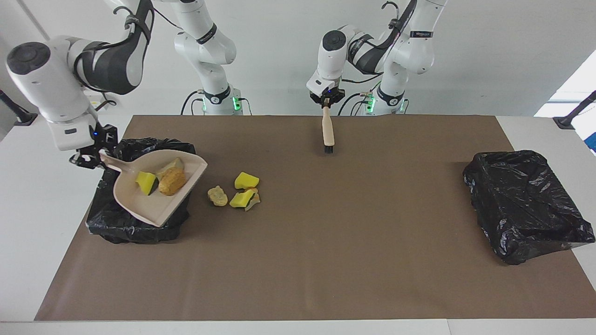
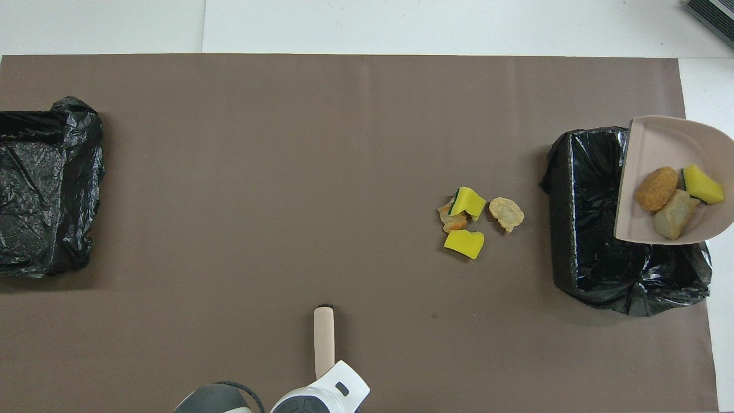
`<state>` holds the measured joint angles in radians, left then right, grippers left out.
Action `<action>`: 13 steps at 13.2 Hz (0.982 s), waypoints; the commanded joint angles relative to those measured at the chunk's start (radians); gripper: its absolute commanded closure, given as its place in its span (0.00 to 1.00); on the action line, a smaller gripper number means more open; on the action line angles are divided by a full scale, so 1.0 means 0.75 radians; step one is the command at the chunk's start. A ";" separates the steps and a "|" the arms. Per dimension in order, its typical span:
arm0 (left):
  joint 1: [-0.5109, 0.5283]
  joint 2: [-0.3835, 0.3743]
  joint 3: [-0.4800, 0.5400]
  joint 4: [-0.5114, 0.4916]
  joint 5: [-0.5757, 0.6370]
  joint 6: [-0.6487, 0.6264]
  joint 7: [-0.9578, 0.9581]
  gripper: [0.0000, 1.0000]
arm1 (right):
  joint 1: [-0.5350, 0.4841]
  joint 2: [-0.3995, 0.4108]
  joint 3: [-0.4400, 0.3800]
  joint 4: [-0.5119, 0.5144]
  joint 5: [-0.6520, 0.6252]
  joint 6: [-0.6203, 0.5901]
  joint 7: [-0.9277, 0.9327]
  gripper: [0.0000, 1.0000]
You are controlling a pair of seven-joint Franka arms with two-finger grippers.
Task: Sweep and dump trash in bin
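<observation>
The pink dustpan [image 1: 156,190] hangs tilted over the black-lined bin [image 1: 135,223] at the right arm's end of the table, its handle clamped in the right gripper [image 1: 91,158]. In the pan lie a yellow squash wedge [image 1: 145,182], an orange-brown oblong piece [image 1: 171,181] and a pale beige lump [image 2: 675,213], all touching. On the brown mat beside the bin lies loose trash: a pale beige lump [image 1: 217,196], two yellow squash wedges [image 1: 246,180] [image 1: 242,199] and small orange scraps [image 2: 453,221] between them. The left gripper [image 1: 327,100] holds a wooden-handled brush [image 1: 327,131] hanging bristles-down over the mat's edge nearest the robots. A second black-lined bin [image 1: 526,204] sits at the left arm's end.
</observation>
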<state>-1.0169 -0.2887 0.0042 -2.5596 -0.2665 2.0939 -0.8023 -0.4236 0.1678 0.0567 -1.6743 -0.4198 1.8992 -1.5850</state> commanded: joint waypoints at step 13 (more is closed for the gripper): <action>0.161 0.174 0.033 0.232 0.022 -0.079 0.232 0.00 | -0.030 -0.017 0.020 -0.142 -0.446 0.272 -0.134 1.00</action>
<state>-0.9533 -0.2366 0.0274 -2.4971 -0.2829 2.0885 -0.7028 -0.4439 0.1715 0.0665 -1.7580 -0.7246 2.0796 -1.6553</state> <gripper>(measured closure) 0.128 0.674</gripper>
